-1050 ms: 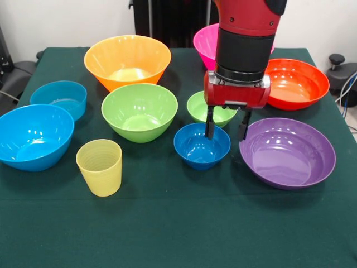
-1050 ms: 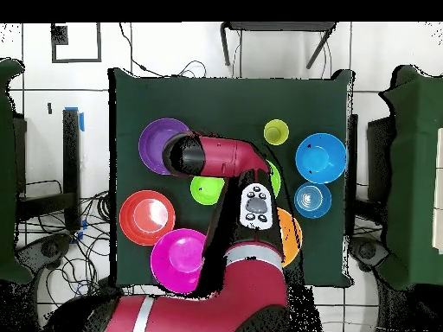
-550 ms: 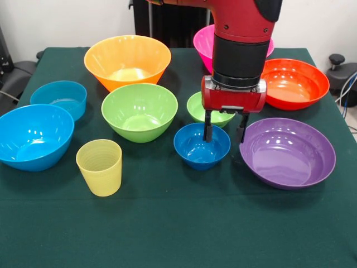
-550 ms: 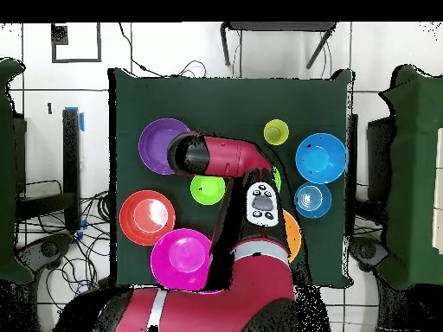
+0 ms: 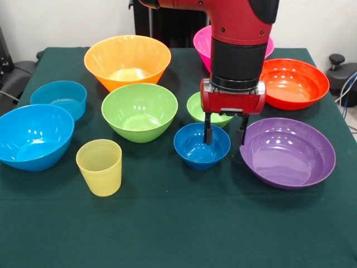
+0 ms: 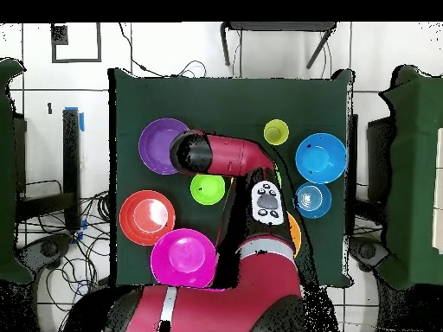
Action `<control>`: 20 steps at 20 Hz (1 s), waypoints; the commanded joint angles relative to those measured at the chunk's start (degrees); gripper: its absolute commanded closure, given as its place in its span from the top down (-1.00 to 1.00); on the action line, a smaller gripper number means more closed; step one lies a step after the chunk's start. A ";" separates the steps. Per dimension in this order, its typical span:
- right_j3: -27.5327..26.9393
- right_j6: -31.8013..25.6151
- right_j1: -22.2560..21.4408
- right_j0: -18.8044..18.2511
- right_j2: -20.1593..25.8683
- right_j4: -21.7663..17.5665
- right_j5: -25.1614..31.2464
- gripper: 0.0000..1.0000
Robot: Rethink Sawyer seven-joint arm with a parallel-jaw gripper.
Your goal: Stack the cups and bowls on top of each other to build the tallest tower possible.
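With our gripper [image 5: 225, 133] open wide astride the right rim of the small dark-blue bowl [image 5: 201, 146], which sits just left of the purple bowl [image 5: 287, 152], we risk the outer finger nudging that neighbour as we descend.
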 commanded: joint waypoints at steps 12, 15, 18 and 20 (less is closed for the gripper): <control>-2.09 -1.36 2.82 -1.49 6.86 -3.88 2.92 1.00; -2.09 -1.28 3.05 -1.46 7.12 -3.74 2.95 1.00; -2.17 -0.35 4.01 -1.07 7.30 -3.39 2.00 1.00; -2.39 0.00 4.38 -0.75 7.10 -3.42 1.59 1.00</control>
